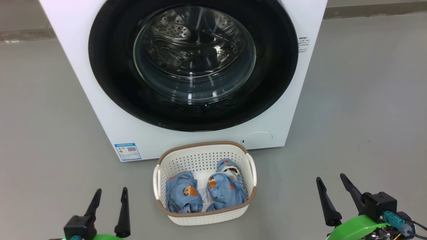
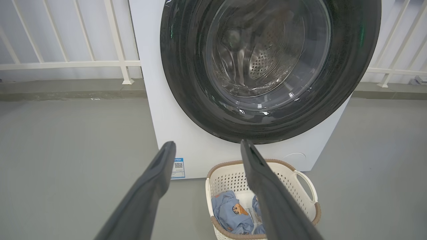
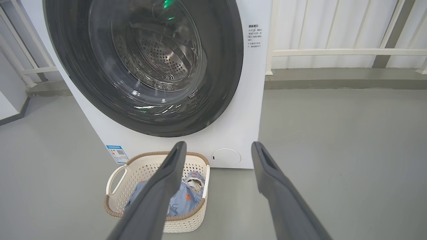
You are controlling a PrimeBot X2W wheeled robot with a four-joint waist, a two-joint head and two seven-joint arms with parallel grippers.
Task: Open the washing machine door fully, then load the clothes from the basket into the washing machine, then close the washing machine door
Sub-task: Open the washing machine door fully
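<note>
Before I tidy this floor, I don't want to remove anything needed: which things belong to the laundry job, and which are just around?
Part of the job:
- washing machine
- its door, closed
- basket in front of the machine
- clothes, two bundles in the basket

Just around:
- white railing behind the machine
- blue sticker low on the machine's front
- grey floor

A blue sticker (image 1: 127, 151) sits low on the left of the white front of the washing machine (image 1: 113, 126). It carries a square code, but its print is too small to read. A block of small dark print (image 3: 254, 35) stands high on the front, right of the door (image 1: 110, 66), and its characters cannot be made out. A paper label (image 1: 202, 195) lies on the bottom of the basket (image 1: 203, 145) between the clothes (image 1: 183, 195), illegible.
</note>
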